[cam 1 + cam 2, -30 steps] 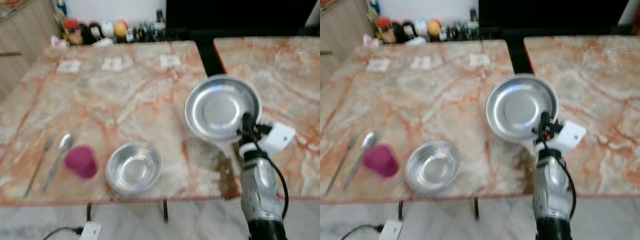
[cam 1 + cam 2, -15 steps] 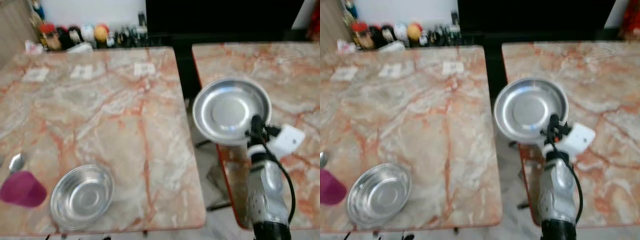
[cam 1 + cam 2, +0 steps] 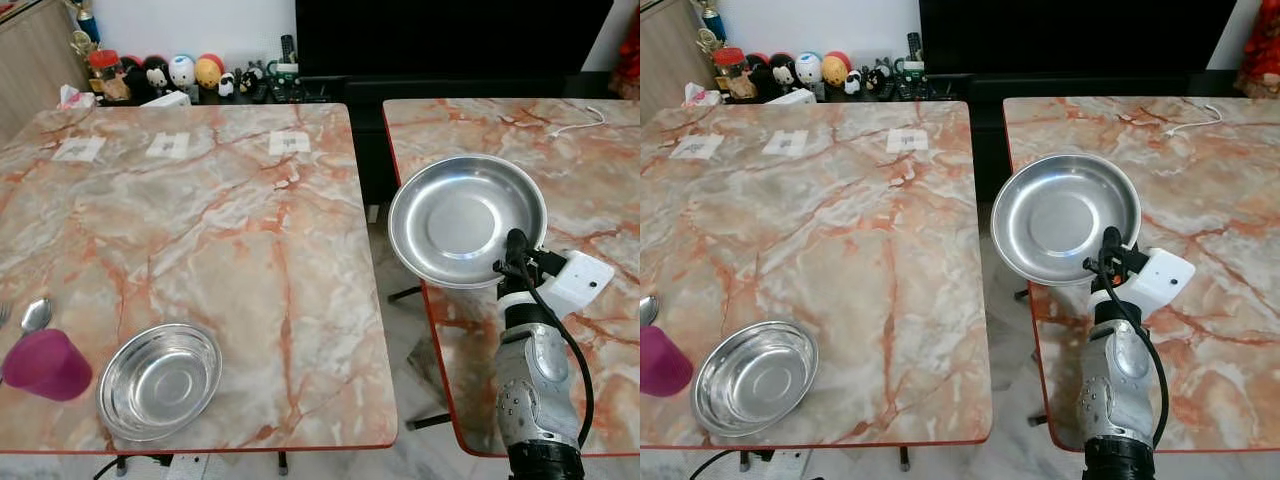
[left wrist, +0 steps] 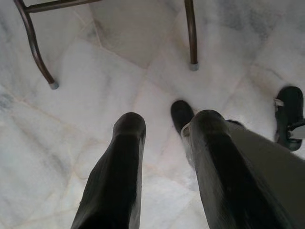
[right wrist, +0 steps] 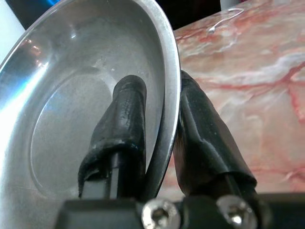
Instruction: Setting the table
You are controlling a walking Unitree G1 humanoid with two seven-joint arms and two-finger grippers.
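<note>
My right gripper [image 3: 516,246] is shut on the near rim of a round steel plate [image 3: 466,218], held in the air over the left edge of the right marble table [image 3: 590,180]. In the right wrist view one finger [image 5: 125,119] lies inside the plate [image 5: 71,90] and the other under its rim. On the left table [image 3: 190,210], near the front edge, sit a steel bowl [image 3: 160,380], a magenta cup [image 3: 45,364] and a spoon [image 3: 35,315]. My left gripper [image 4: 164,138] hangs open over the floor.
A gap with floor and table legs [image 3: 400,295] separates the two tables. Toys and bottles [image 3: 180,75] line the far edge of the left table, with paper tags [image 3: 170,146] on its top. A white cable [image 3: 580,118] lies on the right table.
The camera has swung right and steadied, so the left table's things slid left in view. The plate stays in my right gripper at the same place.
</note>
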